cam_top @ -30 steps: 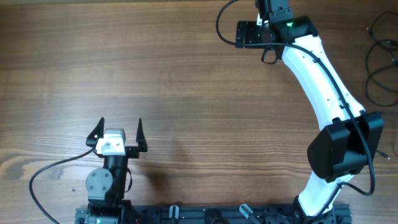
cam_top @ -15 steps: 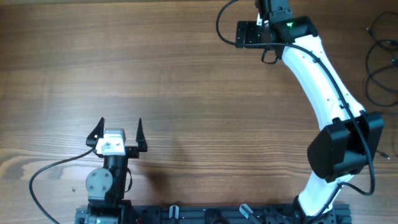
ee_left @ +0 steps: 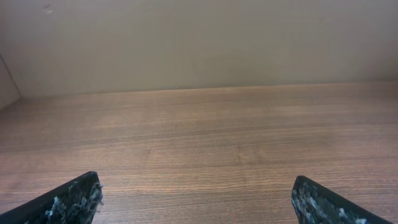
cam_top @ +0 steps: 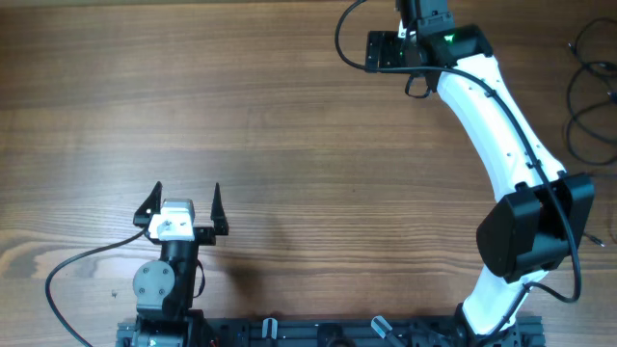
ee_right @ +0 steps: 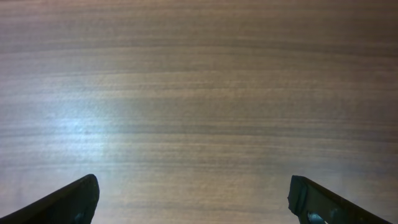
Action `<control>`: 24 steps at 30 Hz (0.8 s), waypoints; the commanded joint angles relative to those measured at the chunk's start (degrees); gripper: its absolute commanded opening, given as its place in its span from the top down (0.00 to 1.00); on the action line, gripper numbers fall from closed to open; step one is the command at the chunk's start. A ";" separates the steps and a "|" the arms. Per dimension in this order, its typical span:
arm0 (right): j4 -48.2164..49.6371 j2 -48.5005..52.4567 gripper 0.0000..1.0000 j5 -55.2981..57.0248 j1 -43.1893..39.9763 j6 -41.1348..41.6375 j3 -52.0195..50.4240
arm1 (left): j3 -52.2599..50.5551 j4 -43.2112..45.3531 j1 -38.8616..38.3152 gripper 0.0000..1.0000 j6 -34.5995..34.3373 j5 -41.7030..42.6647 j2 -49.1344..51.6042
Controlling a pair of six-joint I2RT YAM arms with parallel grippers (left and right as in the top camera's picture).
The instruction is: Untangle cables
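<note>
Spreading its jaws to the full, the left pincer (cam_top: 185,200) sits at the near left of the table (cam_top: 289,116) and holds nothing; its wrist view shows only wood grain between the fingertips. The right pincer (ee_right: 193,190) is stretched out to the far edge, right of centre, just as wide open and just as empty, with only plain wood under it. The cables (cam_top: 590,101) lie as loose black loops at the far right edge, partly cut off by the overhead view and well apart from both pincers. Neither wrist view catches them. Over the last second nothing has shifted: both arms sit where they were and the loops keep their shape. The untangling therefore looks not yet begun. The right pincer is the nearer one, and it probably has to swing right to reach the loops.
</note>
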 commanded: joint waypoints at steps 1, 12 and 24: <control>1.64 -0.22 0.00 4.50 0.07 0.61 -0.07 | -0.44 0.24 0.42 0.00 0.68 -0.52 -0.52; 10.14 -6.14 0.00 3.74 0.07 -0.70 -4.70 | -0.44 0.24 0.42 0.00 0.68 -0.52 -0.52; 24.72 -25.38 0.00 5.55 -1.40 -2.27 -30.77 | -0.44 0.24 0.42 0.00 0.68 -0.52 -0.48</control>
